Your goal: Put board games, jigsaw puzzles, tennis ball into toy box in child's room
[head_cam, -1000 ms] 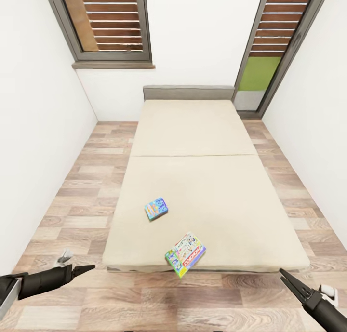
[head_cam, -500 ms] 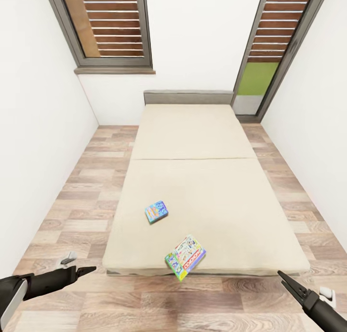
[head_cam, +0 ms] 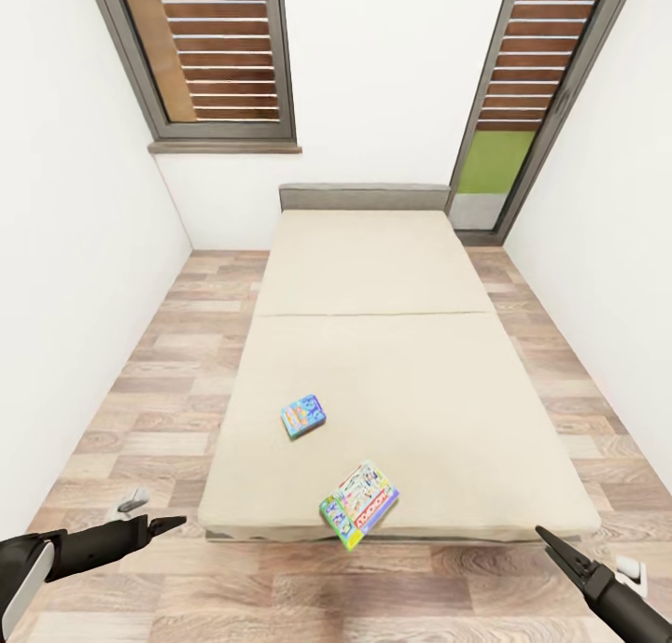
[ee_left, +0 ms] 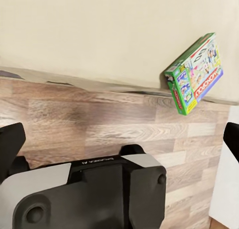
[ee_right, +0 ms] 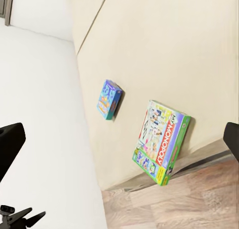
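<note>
Two board games lie on the beige bed (head_cam: 373,279). The light blue one (head_cam: 303,414) (ee_right: 109,100) rests flat near the bed's left side. The green-edged one (head_cam: 358,505) (ee_left: 195,74) (ee_right: 162,141) sits at the foot edge, one corner hanging over the floor. My left gripper (head_cam: 173,524) hovers over the floor left of the foot, and its fingers (ee_left: 10,144) stand wide apart with nothing between them. Low at the right, off the bed's foot corner, my right gripper (head_cam: 546,537) is also open, fingers (ee_right: 10,141) spread and empty. The toy box and the table are out of view.
White walls close in on both sides of the bed. Strips of wood-plank floor (head_cam: 168,382) run along each side and across the foot. A slatted window (head_cam: 219,55) and a tall glazed door (head_cam: 523,92) stand at the far wall.
The whole picture has slid slightly downward, so the camera moved. Both board games lie as before. Both arms hold nearly the same pose, the left one a little lower.
</note>
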Controlling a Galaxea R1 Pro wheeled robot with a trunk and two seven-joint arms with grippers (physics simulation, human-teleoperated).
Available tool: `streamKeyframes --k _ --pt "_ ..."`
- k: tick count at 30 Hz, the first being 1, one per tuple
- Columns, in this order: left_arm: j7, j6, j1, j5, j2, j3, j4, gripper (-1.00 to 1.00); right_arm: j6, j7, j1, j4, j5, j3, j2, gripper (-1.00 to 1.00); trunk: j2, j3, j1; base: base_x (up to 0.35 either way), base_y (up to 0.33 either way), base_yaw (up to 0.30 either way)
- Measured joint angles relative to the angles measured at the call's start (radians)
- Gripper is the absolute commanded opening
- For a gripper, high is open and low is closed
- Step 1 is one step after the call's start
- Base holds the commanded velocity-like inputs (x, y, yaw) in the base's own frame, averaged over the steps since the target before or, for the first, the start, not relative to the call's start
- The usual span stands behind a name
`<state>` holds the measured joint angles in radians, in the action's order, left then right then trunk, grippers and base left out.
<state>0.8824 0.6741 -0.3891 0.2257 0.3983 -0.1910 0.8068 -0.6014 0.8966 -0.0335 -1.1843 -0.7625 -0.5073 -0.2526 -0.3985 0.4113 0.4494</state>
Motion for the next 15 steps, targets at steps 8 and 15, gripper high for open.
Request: streamKeyframes --k 8,15 --pt "-0.019 -0.001 0.000 0.000 -0.001 0.001 0.000 1.00 0.013 -0.032 0.000 -0.001 -0.001 0.001 0.002 1.00 0.000 -0.013 0.000 0.000 0.000 0.000" --pt "-0.043 -0.001 0.000 -0.001 -0.001 0.003 0.000 1.00 0.015 -0.036 0.000 -0.001 -0.001 0.001 0.003 1.00 0.000 -0.025 0.000 0.000 0.000 0.000"
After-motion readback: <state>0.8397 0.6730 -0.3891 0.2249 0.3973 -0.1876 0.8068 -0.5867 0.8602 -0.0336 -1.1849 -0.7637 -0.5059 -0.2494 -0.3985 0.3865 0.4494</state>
